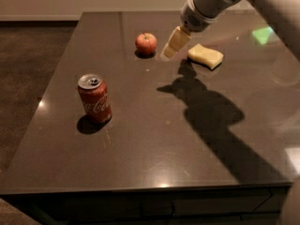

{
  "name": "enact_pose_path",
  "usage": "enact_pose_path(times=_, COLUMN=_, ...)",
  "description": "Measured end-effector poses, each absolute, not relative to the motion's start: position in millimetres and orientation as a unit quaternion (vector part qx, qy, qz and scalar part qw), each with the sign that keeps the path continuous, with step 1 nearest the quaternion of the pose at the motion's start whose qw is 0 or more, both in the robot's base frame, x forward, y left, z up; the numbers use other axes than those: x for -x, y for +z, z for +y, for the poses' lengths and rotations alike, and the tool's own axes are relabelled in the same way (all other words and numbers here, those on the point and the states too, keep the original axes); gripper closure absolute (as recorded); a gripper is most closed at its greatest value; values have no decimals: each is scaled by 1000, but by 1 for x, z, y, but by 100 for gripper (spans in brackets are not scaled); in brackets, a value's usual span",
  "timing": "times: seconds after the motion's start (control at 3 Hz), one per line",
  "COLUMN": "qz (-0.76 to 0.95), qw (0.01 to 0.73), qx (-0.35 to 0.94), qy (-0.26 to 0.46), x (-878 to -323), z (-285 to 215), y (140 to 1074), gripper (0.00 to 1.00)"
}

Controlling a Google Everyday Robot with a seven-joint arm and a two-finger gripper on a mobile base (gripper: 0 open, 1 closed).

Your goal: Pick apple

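The apple (146, 43) is small, round and red with yellowish patches. It sits on the dark table (154, 139) at the far middle. My gripper (170, 48) hangs from the arm that comes in from the upper right. It is just to the right of the apple, a little above the tabletop, and apart from the apple. It holds nothing that I can see.
A pale yellow sponge (205, 55) lies just right of the gripper. A red Coca-Cola can (94, 99) stands upright at the left front of the table. The arm's shadow falls across the table's right half. Dark carpet lies to the left.
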State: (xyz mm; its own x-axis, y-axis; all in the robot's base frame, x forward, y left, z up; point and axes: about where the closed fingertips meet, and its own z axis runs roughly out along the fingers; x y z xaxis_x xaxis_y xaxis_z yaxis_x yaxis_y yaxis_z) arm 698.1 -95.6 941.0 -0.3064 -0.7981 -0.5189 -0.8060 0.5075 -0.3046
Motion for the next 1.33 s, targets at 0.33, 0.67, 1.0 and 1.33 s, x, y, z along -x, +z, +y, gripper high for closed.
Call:
enact_pose_path(times=0.33, qz=823, qw=324, qx=466, qy=15, x=-723, z=-83, y=919, gripper=0)
enact_pose_path(times=0.67, qz=832, qw=338, qx=439, qy=19, x=-748, z=-73, y=907, gripper=0)
enact_pose_path(times=1.0, qz=839, qw=337, qx=426, qy=27, x=-769, z=-61, y=895, gripper=0)
enact_pose_path(times=1.33, qz=846, qw=328, qx=418, qy=39, x=-785, z=-49, y=881, gripper=0)
